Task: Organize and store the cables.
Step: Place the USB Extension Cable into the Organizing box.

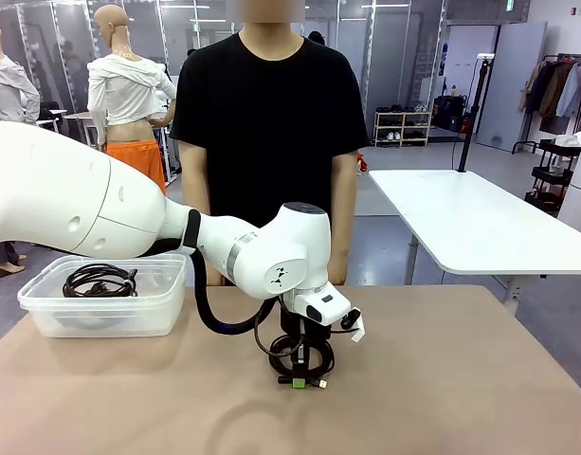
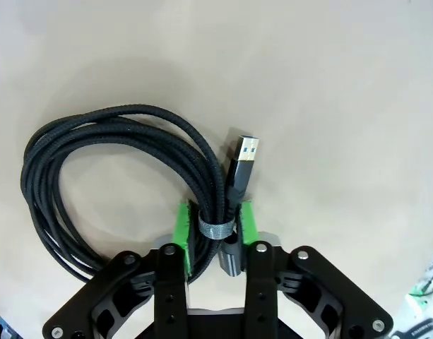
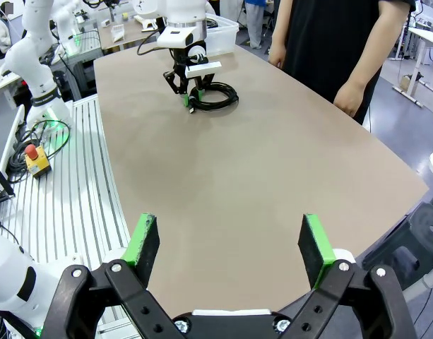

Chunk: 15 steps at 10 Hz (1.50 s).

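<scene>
On the brown tabletop (image 1: 461, 379), near its middle, the left gripper (image 2: 214, 233) points down at a coiled black USB cable (image 2: 96, 176) that lies flat on the surface. Its green pads (image 2: 181, 226) are pinched on the coil at the spot where a grey band (image 2: 216, 228) ties the strands together, with the strands squeezed between the two fingers. The cable's USB plug (image 2: 246, 150) sticks out just past the pads, and its metal end is free of the grip. The rest of the coil fans out to one side of the gripper in the left wrist view.

In the front view, the left arm reaches in from the left, and the same cable (image 1: 304, 360) sits under the gripper (image 1: 299, 381). A clear plastic bin (image 1: 44, 308) stands on the tabletop to the robot's left, well apart from the gripper, and another coiled black cable (image 1: 100, 280) lies inside it.

The right gripper (image 3: 230, 244) hangs above the near edge of the tabletop with its jaws spread wide and nothing between them. A person (image 1: 271, 123) in a black T-shirt stands at the far side, arms down.
</scene>
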Tool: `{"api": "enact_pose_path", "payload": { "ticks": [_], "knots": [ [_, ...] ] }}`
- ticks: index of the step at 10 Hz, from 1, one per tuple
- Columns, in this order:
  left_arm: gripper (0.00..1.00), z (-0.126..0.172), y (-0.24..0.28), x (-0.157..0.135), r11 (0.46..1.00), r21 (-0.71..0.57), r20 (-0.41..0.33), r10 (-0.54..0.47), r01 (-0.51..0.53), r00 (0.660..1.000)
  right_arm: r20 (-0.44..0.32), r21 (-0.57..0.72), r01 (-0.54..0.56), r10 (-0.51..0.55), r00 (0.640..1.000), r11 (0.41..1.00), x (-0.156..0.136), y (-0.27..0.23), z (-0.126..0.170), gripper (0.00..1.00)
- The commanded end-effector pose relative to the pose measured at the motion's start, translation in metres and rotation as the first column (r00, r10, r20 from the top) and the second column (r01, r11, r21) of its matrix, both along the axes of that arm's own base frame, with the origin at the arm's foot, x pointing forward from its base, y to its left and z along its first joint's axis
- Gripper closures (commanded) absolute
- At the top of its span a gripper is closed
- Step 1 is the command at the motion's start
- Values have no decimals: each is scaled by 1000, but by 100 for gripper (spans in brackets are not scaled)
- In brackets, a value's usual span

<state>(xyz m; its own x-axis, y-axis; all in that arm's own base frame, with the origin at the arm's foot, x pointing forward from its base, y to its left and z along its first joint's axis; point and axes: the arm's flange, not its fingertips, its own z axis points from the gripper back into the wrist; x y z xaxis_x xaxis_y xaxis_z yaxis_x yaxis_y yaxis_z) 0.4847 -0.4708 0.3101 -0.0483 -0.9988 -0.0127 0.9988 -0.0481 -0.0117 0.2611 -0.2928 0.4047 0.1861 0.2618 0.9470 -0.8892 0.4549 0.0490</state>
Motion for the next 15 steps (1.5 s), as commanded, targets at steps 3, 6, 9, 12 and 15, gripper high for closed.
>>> {"api": "enact_pose_path", "payload": {
  "ticks": [3, 6, 9, 12, 15],
  "knots": [
    [100, 7, -1, 0, 1000, 4, -49, -10, 10, 999, -8, -1, 0, 0, 1000, 1000, -1, 1, 4, 0],
    [100, 57, 13, -6, 998, -53, -25, -40, 39, 999, -8, -1, 0, 0, 1000, 1000, -1, 1, 4, 0],
    [100, 156, 42, -20, 992, -110, 104, -51, 62, 993, -8, -1, 0, 0, 1000, 1000, -1, 1, 4, 0],
    [100, 174, 28, -11, 994, -103, 134, -22, 36, 991, -8, -1, 0, 0, 1000, 1000, -1, 1, 4, 0],
    [100, 174, 28, -11, 994, -103, 134, -22, 36, 991, -8, -1, 0, 0, 1000, 1000, -1, 1, 4, 0]
  ]
}}
